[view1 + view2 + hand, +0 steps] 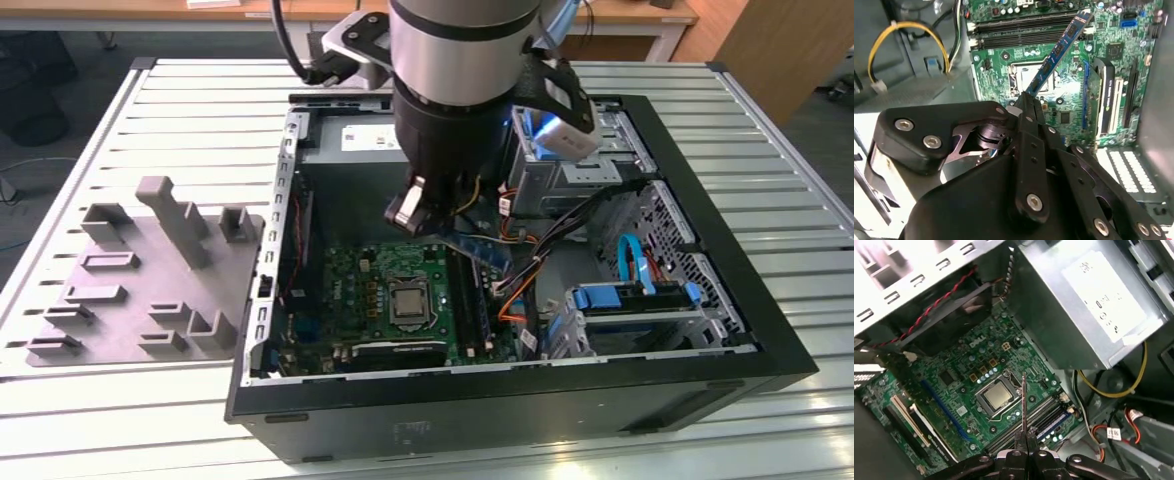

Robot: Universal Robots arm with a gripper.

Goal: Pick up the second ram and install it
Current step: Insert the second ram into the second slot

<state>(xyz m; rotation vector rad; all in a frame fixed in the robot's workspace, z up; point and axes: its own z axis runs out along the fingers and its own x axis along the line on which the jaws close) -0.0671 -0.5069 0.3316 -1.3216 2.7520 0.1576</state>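
Second ram held in clenched jaws, tilted above the motherboard.
The gripper (1026, 102) pinches one short end of the second ram (1059, 50), a thin, long blue-green circuit-board stick with dark chips. It hangs inside the open black metal computer case (534, 385), over the green motherboard (380, 275) and near the long black plastic memory slots (1019, 25), probably not touching them. It is likely light, stiff and fragile, best gripped on the flat faces away from the contact edge, and it may pivot in an end pinch. In the first wrist view the stick is an edge-on sliver. The notch and slot latches are too small to tell.
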